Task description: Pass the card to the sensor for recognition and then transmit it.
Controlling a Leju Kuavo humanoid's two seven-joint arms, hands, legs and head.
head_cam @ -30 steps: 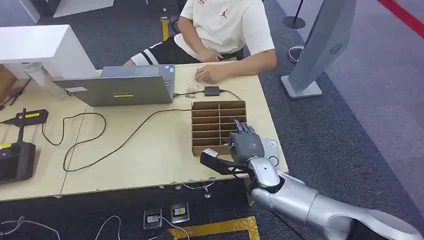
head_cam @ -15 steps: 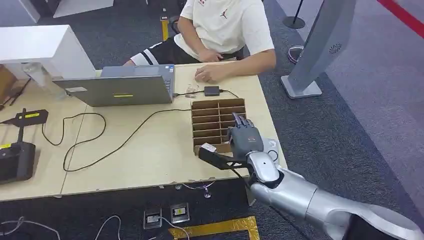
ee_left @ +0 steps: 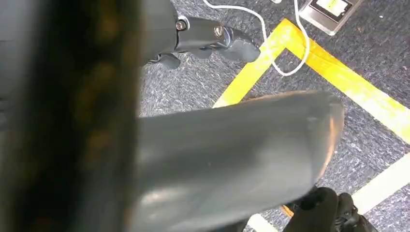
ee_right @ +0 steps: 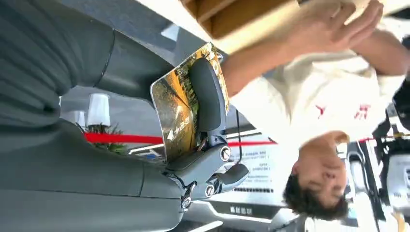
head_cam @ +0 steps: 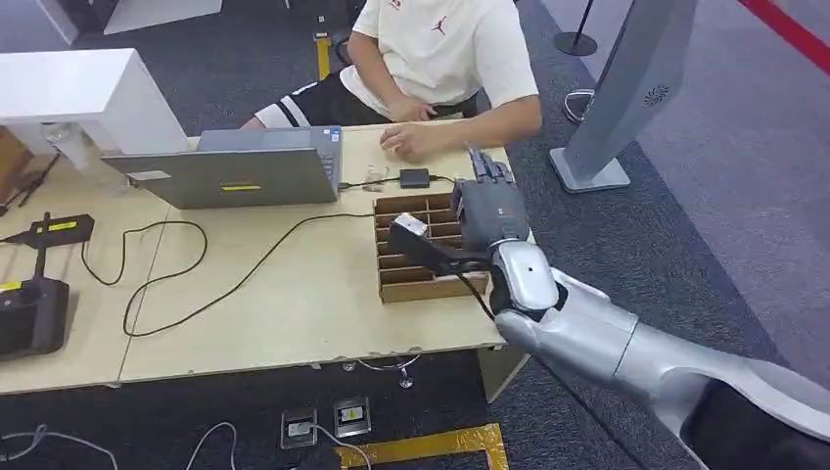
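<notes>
**Card up over the tray, held tight**

The right robot hand (head_cam: 486,211) hung above the far end of the wooden divider tray (head_cam: 411,284) on the table (head_cam: 294,294), and it gripped the card (ee_right: 181,113), a dark finger (ee_right: 209,96) pressed flat across its printed face. A person (head_cam: 440,59) sat at the table's far side, forearm resting near the laptop (head_cam: 235,171). The left robot hand (ee_left: 203,38) hung over the carpet, nothing in it, fingers apart.

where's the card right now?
The yellow-green printed card is held in the right hand, pressed under a dark finger in the right wrist view. In the head view that hand hangs above the brown cardboard divider tray, near the seated person's forearm.
</notes>
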